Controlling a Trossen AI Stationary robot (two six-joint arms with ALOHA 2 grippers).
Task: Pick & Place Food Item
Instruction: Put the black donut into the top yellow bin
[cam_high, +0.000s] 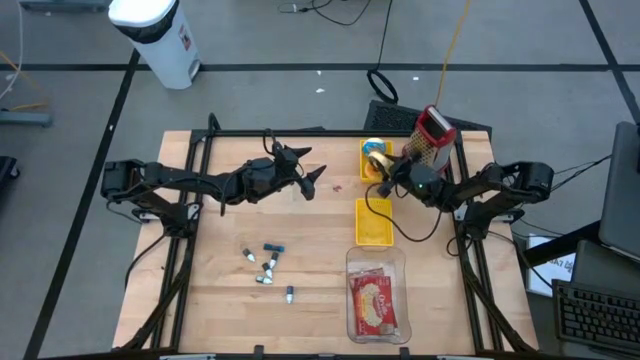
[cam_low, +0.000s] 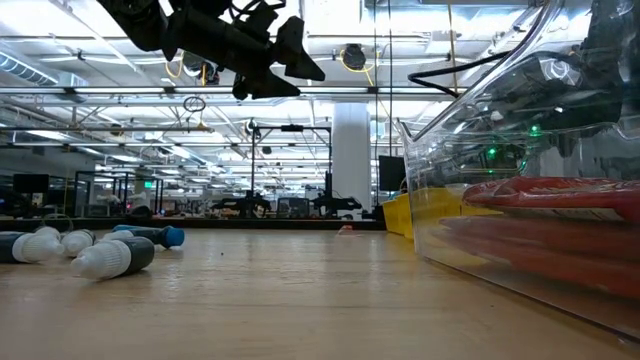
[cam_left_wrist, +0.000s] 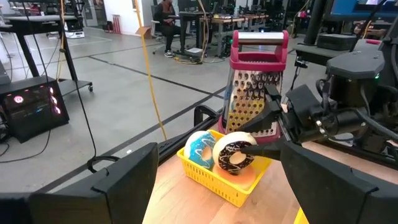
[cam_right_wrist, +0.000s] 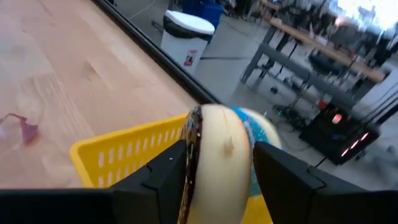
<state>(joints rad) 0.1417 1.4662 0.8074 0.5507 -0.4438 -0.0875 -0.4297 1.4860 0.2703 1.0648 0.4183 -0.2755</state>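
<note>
Table (cam_high: 300, 330): pale wood, fills the centre of the high view; both arms reach in from its side edges.

Left arm: stretched across the upper left of the table. Left gripper (cam_high: 312, 172) hangs above the bare board, fingers spread, carrying nothing; it waits well apart from the food.

Right arm: enters from the right edge. Right gripper (cam_high: 390, 183) sits at the basket in the upper centre-right, much the nearer hand.

Clear container (cam_high: 376, 296): lower centre-right, with a red-and-yellow packet inside.

Cheese grater (cam_high: 431, 135): red-topped, upright, just right of the basket.

Flat yellow tray (cam_high: 375, 221): between the basket and the clear container.

Yellow basket (cam_left_wrist: 214, 179): lower centre of the left wrist view, holding three doughnuts.

Chocolate doughnut (cam_left_wrist: 233, 154): the task's item, standing on edge in the basket, its flat faces turned toward the fingers (cam_right_wrist: 165, 177) on either side of it. The jaws bracket it partly spread; whether they press on it cannot be told.

Blue-iced doughnut (cam_left_wrist: 200, 149): just beside the first, on the side away from the right gripper.

Small capped vials (cam_high: 266, 264): scattered lower left of centre.

View notes: the left wrist view alone shows the doughnuts apart from each other and the gripper's approach; the right wrist view alone shows the doughnut's rim between the fingers; the low view hides the basket's contents.

Judgement: the lift depends on closing across the doughnut's thin axis.
</note>
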